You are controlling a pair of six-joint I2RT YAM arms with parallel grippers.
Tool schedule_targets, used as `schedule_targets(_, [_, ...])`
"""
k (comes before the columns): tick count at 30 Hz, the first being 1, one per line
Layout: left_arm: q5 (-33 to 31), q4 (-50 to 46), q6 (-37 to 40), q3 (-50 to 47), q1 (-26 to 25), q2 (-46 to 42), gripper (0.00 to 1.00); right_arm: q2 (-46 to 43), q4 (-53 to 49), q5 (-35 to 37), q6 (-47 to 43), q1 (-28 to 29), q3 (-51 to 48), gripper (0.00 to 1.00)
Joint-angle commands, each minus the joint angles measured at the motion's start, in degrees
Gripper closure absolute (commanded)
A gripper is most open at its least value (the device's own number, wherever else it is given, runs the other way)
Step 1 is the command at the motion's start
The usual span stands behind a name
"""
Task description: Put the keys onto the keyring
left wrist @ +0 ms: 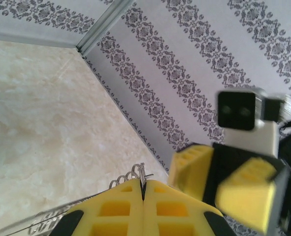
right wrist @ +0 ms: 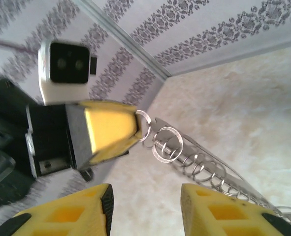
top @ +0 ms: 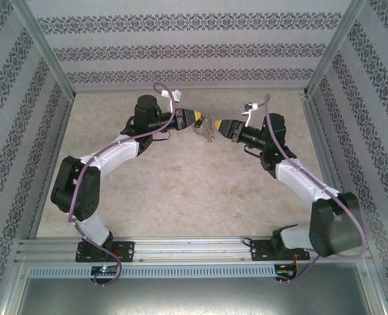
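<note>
Two grippers meet above the table near its far edge: left gripper, jaws pressed together, pinches the keyring by its chain; right gripper, jaws spread, sits just beside it

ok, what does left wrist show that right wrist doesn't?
Left wrist: the seam between the shut left fingers, with keyring chain links poking out of it. Right wrist: two larger rings at the pinched end, and the chain running down past the open right fingers. Both: both sets of fingers, the chain, the beige table, the patterned wall.
</note>
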Motion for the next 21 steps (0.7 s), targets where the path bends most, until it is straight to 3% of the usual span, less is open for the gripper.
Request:
schedule_targets(1, [-4.4,4.5,-6.0,-1.0,-0.7,-1.6,1.0,-3.2,-13.6,12.4,-19.7,3.3,1.8,0.58])
schedule_targets(10, [-11.2,0.7,-11.1,-0.9,-1.9,-2.6,1.0,-5.2,-8.8,16.4,-33.1,5.5,-1.1,0.56])
schedule_targets(21, [-13.6,-1.2,-12.8,-0.2,-3.9,-3.6,1.0,-0.6,-7.4,20.3,-40.0,10.3,3.4,0.55])
